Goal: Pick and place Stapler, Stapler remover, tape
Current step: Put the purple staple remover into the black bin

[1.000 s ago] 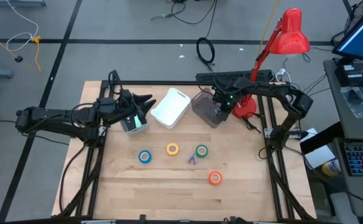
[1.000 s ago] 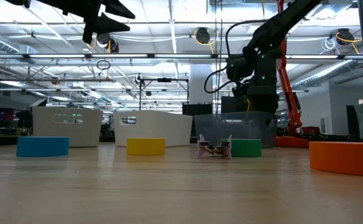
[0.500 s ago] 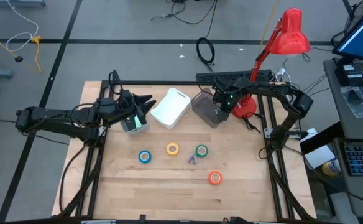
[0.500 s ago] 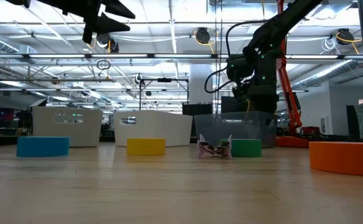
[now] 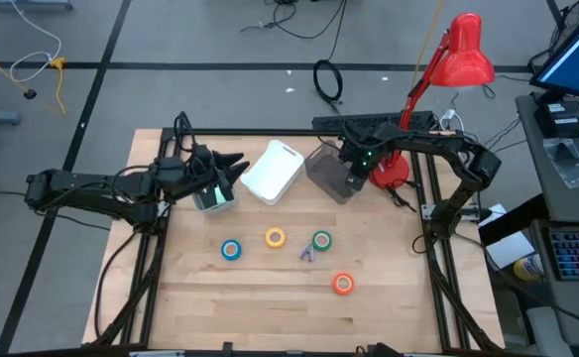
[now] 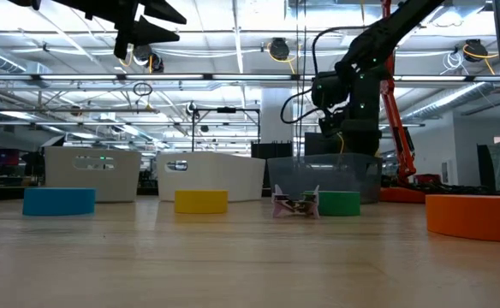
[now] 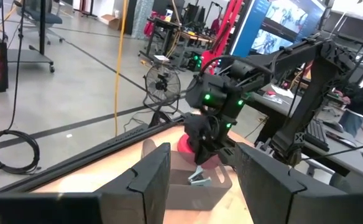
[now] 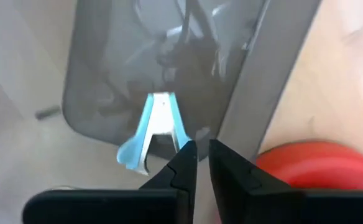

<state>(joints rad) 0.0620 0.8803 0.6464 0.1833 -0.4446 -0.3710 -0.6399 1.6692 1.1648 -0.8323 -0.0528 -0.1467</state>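
Note:
Four tape rolls lie flat on the table: blue [image 5: 231, 250], yellow [image 5: 275, 237], green [image 5: 321, 240], orange [image 5: 343, 284]. A small staple remover [image 5: 307, 254] lies between yellow and green. My right gripper [image 8: 202, 157] points down over the grey bin [image 5: 327, 174], its fingertips a narrow gap apart with nothing between them. A light-blue staple remover [image 8: 154, 129] shows just below and beside them, inside the bin's outline. My left gripper [image 7: 200, 186] is open, level, above the clear bin [image 5: 213, 196]. No stapler shows plainly. My right gripper has the light-blue staple remover [image 7: 200, 178] right under its fingertips, which point down into the grey bin. Nothing sits in the gap between the fingers. Whether one fingertip [image 8: 185, 155] still touches the remover's edge, I cannot tell.
A white bin [image 5: 273, 171] stands between the clear bin and the grey bin along the far side. A red desk lamp's base [image 5: 393, 171] sits just right of the grey bin. Bare wood lies near the front edge.

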